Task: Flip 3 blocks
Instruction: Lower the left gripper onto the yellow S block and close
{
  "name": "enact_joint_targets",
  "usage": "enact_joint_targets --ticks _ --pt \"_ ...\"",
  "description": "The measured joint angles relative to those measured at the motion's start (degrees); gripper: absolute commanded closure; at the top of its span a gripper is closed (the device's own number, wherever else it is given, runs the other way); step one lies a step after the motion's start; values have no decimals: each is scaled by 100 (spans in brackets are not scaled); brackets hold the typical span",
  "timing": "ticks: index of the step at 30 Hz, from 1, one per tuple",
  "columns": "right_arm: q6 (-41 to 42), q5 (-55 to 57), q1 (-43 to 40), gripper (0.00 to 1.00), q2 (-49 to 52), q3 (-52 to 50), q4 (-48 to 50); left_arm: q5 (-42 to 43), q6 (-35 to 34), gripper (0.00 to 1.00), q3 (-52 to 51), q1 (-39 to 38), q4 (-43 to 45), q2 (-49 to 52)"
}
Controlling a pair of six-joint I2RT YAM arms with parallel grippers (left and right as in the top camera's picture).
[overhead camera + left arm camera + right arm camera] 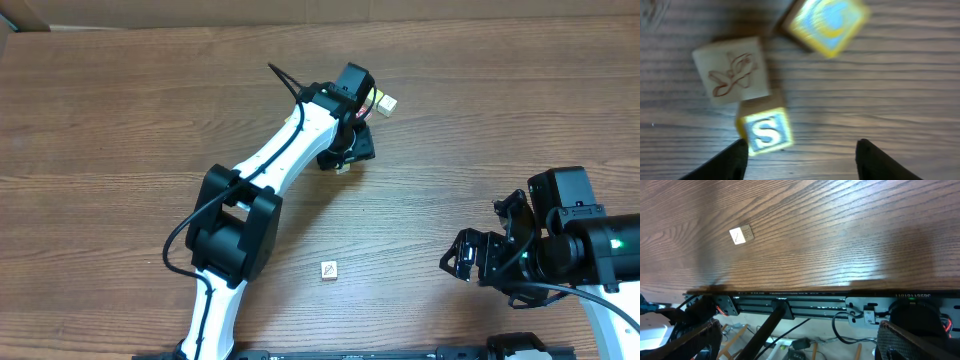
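Blocks sit in two places on the wooden table [110,120]. Several are gathered at the far middle, beneath the left arm's wrist. One is a cream block [731,70] with a reddish-brown line drawing. An S block [767,132], blue-framed with yellow edges, lies just beside its near side. A crescent block [826,22], blue-faced with a yellow curve, sits turned at an angle a little beyond them. The close view is blurred. The left gripper [800,160] hovers over them, its fingers [722,162] spread with only bare wood between; the S block lies just ahead of one fingertip. A lone block [328,270], pale with a diagonal mark, rests well apart near the front edge. The right gripper [800,327] hangs by that edge on the right, fingers wide apart and empty.
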Motion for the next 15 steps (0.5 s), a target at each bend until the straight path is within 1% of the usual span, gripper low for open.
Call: enact_joint_targets --ticks 3,8,10,13,15 --pt "2 0 0 0 0 0 0 -96 -321 41 33 4 -74 68" --pt "2 0 0 0 0 0 2 -214 -455 44 33 4 -107 170" --pt "-7 0 0 0 0 0 4 -249 -468 49 33 4 -118 173" --pt "-17 0 0 0 0 0 2 -269 -481 60 33 4 -129 173" --pt "-15 0 0 0 0 0 2 -304 -503 63 33 4 -127 173"
